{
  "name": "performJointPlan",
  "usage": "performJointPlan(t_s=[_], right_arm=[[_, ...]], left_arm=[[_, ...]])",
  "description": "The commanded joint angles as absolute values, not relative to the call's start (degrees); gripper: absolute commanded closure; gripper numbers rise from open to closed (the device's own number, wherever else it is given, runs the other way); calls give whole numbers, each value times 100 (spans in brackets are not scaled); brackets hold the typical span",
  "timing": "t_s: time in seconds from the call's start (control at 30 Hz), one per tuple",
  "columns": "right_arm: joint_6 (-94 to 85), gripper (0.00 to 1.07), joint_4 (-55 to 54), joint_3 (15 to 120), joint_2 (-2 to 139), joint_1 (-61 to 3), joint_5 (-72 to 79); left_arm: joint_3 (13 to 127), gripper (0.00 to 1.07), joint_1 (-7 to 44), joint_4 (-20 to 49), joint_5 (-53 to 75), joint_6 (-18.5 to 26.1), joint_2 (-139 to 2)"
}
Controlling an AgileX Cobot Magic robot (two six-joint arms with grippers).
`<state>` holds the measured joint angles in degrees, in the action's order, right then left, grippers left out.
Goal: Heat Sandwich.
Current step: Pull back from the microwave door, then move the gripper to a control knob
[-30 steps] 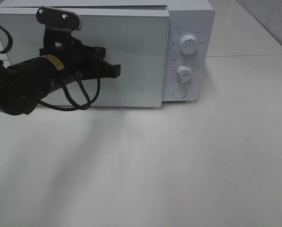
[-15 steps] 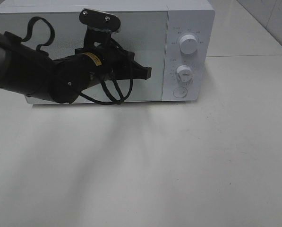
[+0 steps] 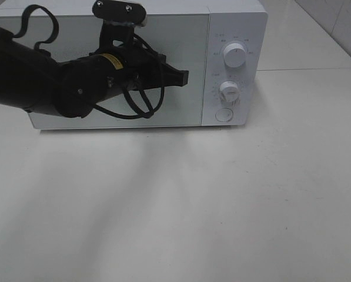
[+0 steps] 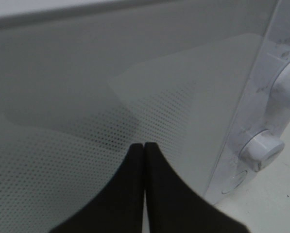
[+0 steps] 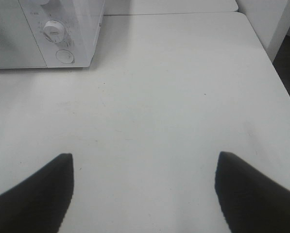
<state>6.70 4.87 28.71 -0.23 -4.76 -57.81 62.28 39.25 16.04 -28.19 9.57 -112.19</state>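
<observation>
Here, closed left end effector (image 3: pixel 185 76) faces microwave door (image 3: pixel 184 35).

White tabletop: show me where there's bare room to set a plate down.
The white tabletop lies bare across the whole stretch in front of the white microwave oven, and to its right up to the table edge. Crowded only by the microwave door, where the black left gripper, shut, reaches in.

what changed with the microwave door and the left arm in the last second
The microwave door, ajar a second ago, now sits flush shut. The left claw, shut and holding nothing, pushed it and slid right across the door toward the knobs. The microwave body and knobs stayed put.
</observation>
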Motion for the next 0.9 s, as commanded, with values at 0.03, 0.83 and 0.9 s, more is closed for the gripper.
performJointPlan(t_s=[0.03, 0.83, 0.9], right_arm=[[728, 32, 504, 2876, -178, -424, -5701], [733, 32, 504, 2876, -178, -424, -5701], [733, 32, 504, 2876, -178, -424, -5701]], left_arm=[[5982, 107, 4034, 1639, -2607, 951, -10886], [5409, 9, 4022, 1203, 2326, 911, -9219], [5409, 9, 3999, 1043, 2744, 911, -9076]])
